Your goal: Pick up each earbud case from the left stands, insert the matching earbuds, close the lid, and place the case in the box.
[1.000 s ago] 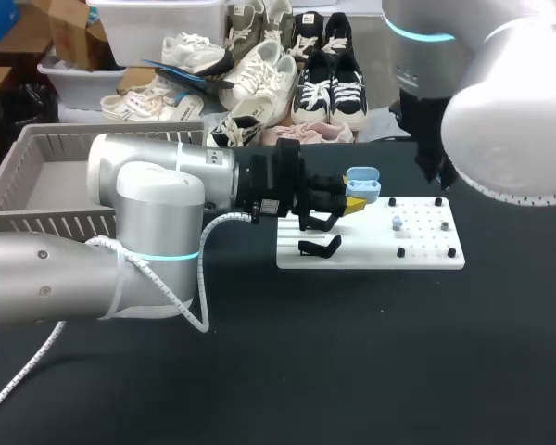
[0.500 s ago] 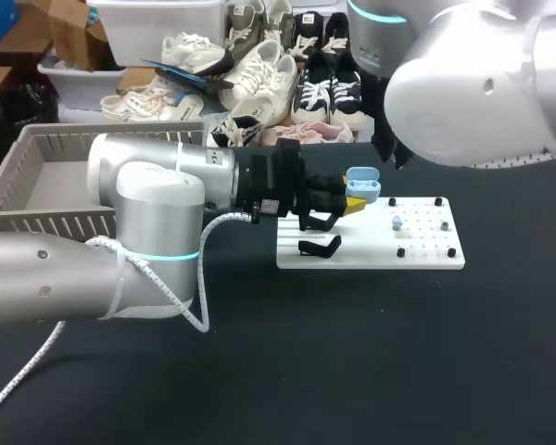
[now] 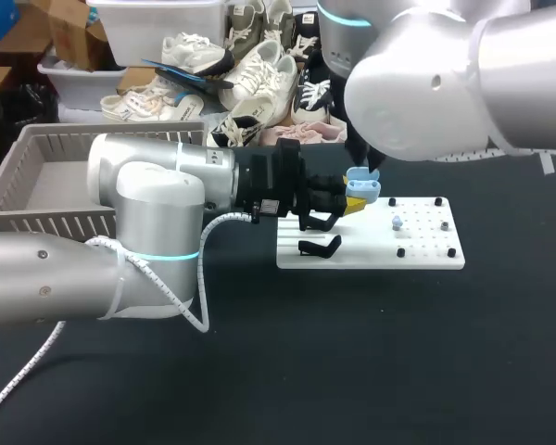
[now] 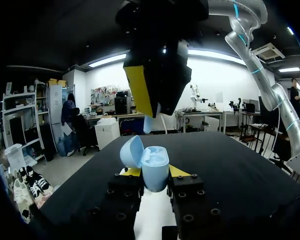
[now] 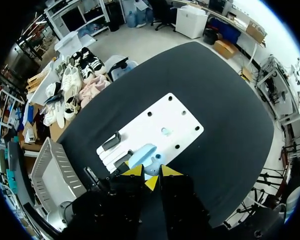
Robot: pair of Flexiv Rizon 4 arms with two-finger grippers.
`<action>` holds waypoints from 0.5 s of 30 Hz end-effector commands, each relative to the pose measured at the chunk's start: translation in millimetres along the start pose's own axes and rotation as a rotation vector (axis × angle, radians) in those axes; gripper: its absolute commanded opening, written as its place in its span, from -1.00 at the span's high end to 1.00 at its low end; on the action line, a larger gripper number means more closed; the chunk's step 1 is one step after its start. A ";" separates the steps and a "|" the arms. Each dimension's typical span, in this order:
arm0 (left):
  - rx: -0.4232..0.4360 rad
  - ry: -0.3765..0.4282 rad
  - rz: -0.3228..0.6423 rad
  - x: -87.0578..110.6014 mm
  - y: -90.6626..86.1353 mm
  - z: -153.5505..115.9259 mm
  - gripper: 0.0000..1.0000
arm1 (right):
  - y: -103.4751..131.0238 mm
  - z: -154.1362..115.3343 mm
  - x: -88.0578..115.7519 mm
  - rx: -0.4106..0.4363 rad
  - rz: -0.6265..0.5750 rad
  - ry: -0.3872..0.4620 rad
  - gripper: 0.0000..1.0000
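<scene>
Right arm (image 3: 426, 83) swung left, partly hiding the case (image 3: 362, 185) above the board (image 3: 371, 255).

The head camera sits high behind the robot, looking down over the whole table (image 3: 352, 362). The left wrist camera lies low, facing level across the tabletop, right up against the blue case (image 4: 154, 164). The right wrist camera hangs well above, facing straight down. All three catch that case and the white board (image 5: 162, 117).
</scene>
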State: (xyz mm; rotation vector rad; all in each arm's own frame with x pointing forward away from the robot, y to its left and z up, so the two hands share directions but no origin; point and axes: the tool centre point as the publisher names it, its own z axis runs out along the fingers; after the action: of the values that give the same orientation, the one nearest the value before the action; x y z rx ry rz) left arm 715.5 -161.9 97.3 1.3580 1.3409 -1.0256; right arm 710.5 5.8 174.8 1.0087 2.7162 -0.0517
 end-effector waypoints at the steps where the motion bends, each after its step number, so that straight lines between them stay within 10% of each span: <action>1: -0.003 -0.003 0.001 0.7 -0.6 0.1 1.00 | -0.3 3.0 2.9 -0.002 0.003 0.007 1.00; 15: -0.003 -0.003 0.001 0.7 -0.6 0.1 1.00 | 1.3 14.0 5.8 0.006 0.014 0.029 1.00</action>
State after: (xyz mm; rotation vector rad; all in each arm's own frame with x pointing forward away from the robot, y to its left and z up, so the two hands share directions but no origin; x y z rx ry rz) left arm 715.5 -161.9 97.3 1.3580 1.3409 -1.0256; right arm 709.0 6.9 160.9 1.0358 2.7360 -0.0366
